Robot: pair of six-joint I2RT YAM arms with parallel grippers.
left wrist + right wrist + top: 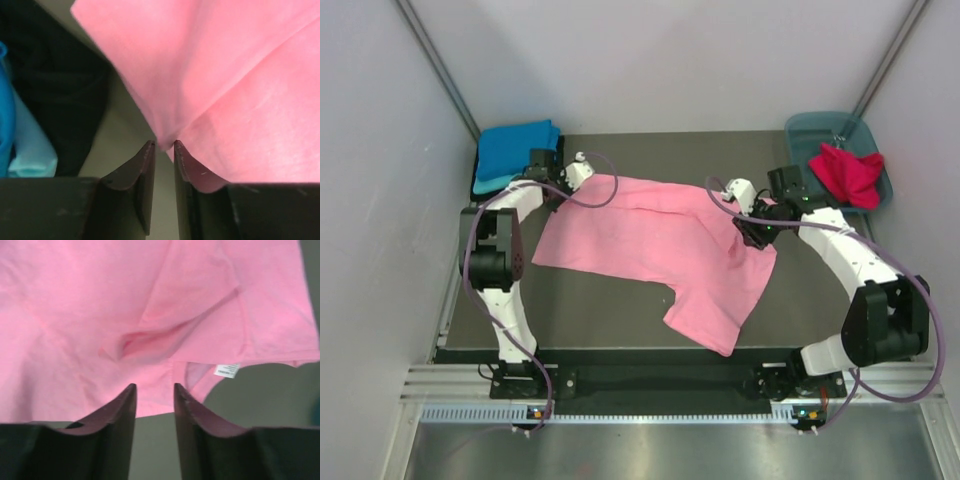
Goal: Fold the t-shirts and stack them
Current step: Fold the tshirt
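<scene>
A light pink t-shirt (650, 240) lies spread across the dark table, one part trailing toward the near edge. My left gripper (585, 178) is at its far left corner, slightly open, letting go of the pink cloth (240, 75) that draws to a point at the gripper (165, 146). My right gripper (752, 232) is at the shirt's right edge; it is open (154, 387), empty, hovering above the pink cloth. A white label (226, 370) shows at the neck. A crimson red t-shirt (848, 172) lies crumpled in the tub.
A folded stack sits at the far left corner: bright blue (515, 148) on top, turquoise (492, 183) below. In the left wrist view, black cloth (55, 75) and turquoise (30, 155) lie just left of my gripper. The blue-grey tub (820, 128) stands at the far right.
</scene>
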